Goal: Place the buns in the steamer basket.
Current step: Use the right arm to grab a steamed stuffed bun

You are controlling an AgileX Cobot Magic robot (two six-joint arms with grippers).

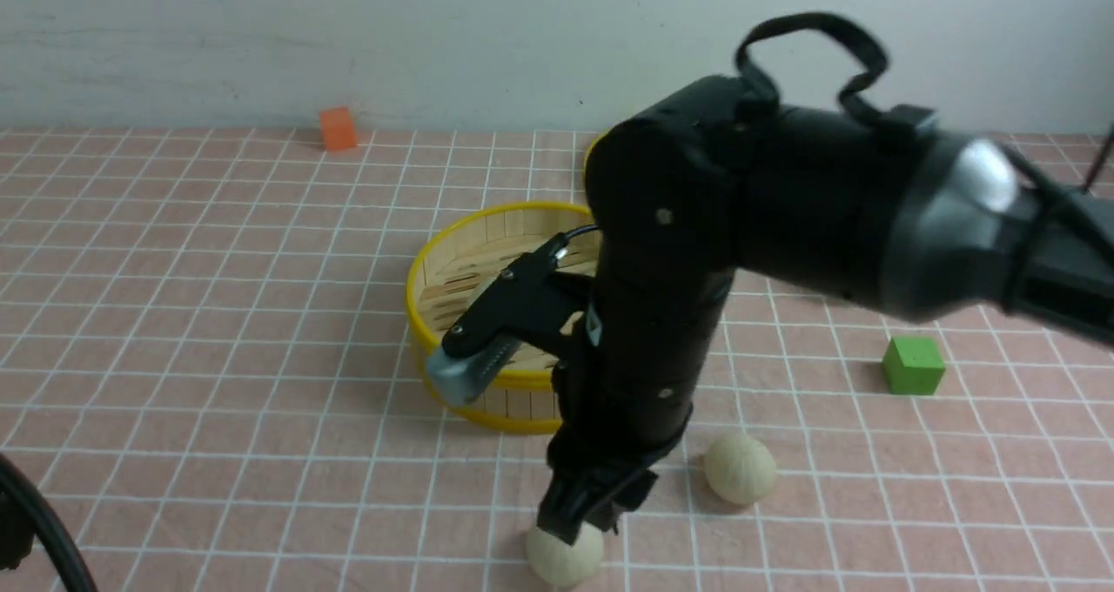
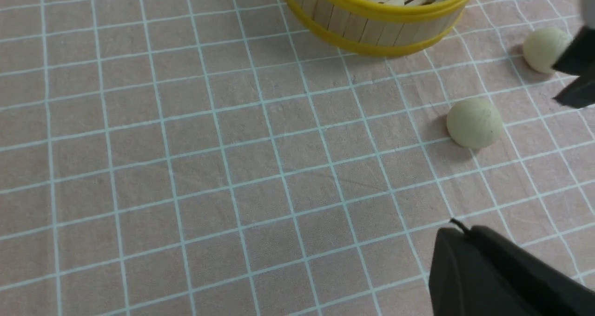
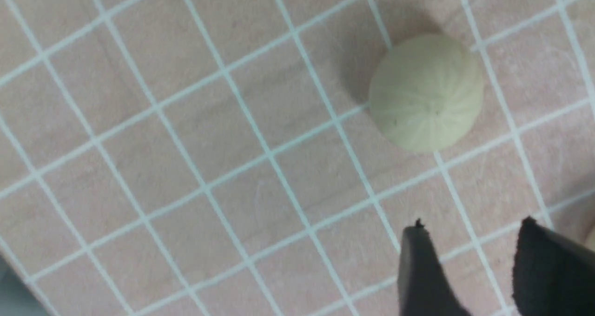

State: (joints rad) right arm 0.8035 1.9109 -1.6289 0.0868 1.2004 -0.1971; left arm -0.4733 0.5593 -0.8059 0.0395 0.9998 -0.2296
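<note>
Buns on table (image 1: pixel 218 357): near bun (image 1: pixel 564 557) at 6 o'clock from basket (image 1: pixel 513 400), far bun (image 1: pixel 740 468) at 4 o'clock. My right jaws hang spread and empty near them; left jaws pressed together.

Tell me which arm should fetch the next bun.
Right. Its open tool hangs right by the nearest bun, with the second bun beside it, both in front of the steamer basket. The left tool is shut and sits farther back from both.
</note>
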